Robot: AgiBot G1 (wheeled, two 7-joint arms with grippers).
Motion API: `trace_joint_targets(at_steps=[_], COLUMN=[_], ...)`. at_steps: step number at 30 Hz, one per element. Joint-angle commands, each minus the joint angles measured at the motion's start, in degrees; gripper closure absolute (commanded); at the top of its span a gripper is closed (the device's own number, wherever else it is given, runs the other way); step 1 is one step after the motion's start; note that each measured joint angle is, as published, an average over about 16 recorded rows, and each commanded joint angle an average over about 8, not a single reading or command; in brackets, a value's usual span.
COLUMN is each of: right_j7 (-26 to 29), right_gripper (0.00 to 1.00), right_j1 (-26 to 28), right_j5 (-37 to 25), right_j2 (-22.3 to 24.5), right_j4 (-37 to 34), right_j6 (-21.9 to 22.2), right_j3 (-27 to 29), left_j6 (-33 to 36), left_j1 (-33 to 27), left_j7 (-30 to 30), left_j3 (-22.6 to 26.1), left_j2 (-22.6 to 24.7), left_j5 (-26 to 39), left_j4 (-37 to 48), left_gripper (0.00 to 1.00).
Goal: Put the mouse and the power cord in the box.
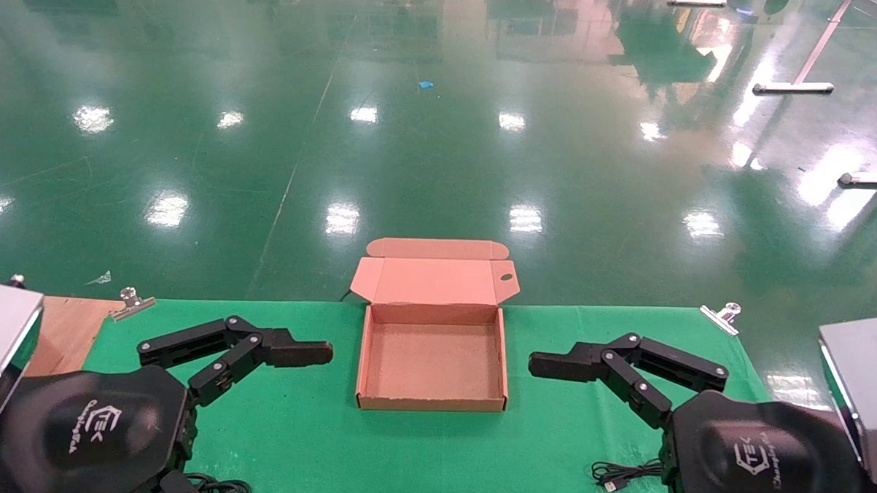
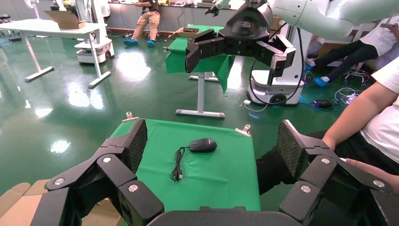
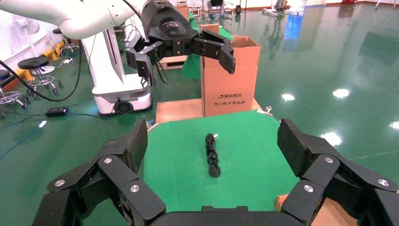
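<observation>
Head view showed the green cloth (image 1: 431, 458) spread under both arms; on it, between the two claws, sat the box (image 1: 431, 403), lid folded back away from the robot and its tray bare; neither item had gone in yet, so I judged the task to be at its very start, before any reach.

The left gripper (image 1: 311, 353) hovered just to the left of the box, jaws spread wide and gripping nothing; the right gripper (image 1: 551, 366) mirrored it on the other side, equally released and empty.

In the left wrist view the mouse (image 2: 203, 145) lay straight ahead of the left claw's spread fingers (image 2: 134, 143), far across the cloth, its thin cable (image 2: 178, 165) looped on the nearer side; in the right wrist view the power cord (image 3: 212, 155) lay ahead of the right claw, a wavy bundle well beyond its fingertips (image 3: 139, 141); so the mouse sat on the right claw's side and the cord on the left's.

The next move, as I judged it, called for one arm to swing back toward its near item and descend over it with jaws still wide.

From the head both items were mostly hidden beneath the wrists; only a USB plug (image 1: 609, 484) and a dark tangle at the lower edge showed.
</observation>
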Motion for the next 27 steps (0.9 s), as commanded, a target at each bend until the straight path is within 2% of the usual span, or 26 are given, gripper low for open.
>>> trace_joint_targets(at_steps=[1, 27], right_j7=[0.00, 0.00], right_gripper=[0.00, 0.00], right_j1=[0.00, -0.01], right_j5=[0.00, -0.02], right_j2=[0.00, 0.05], right_j4=[0.00, 0.04], right_j6=[0.00, -0.03], right_j3=[0.00, 0.02], left_j6=[0.00, -0.07], left_j1=[0.00, -0.06], left_j7=[0.00, 0.13], left_j3=[0.00, 0.08], left_j2=[0.00, 0.05], left_j5=[0.00, 0.05], left_j4=[0.00, 0.12], left_gripper=[0.00, 0.00])
